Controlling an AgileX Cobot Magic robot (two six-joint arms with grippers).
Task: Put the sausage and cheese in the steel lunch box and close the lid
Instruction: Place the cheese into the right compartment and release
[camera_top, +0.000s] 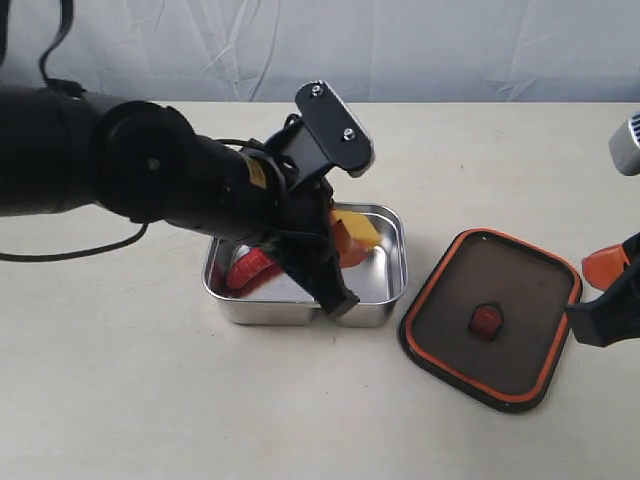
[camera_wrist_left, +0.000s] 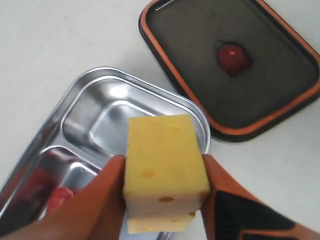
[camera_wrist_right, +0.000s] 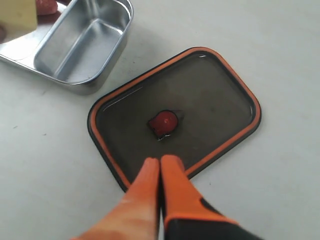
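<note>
The steel lunch box (camera_top: 394, 293) stands open mid-table. The red sausage (camera_top: 250, 268) lies in its left compartment and shows as a red blur (camera_wrist_left: 57, 197) in the left wrist view. My left gripper (camera_top: 345, 245) is shut on the yellow cheese (camera_top: 356, 231), held above the box's right compartment. In the left wrist view the cheese (camera_wrist_left: 165, 160) fills the gap between both orange fingers (camera_wrist_left: 100, 200). The dark lid (camera_top: 520, 300) lies orange rim up, right of the box. My right gripper (camera_wrist_right: 161, 161) is shut and empty, hovering over the lid's (camera_wrist_right: 210, 100) near edge.
The red valve tab (camera_top: 486, 320) sits at the lid's centre. The left arm's black body (camera_top: 120, 165) stretches in from the left over the table. A light backdrop runs behind the table's far edge.
</note>
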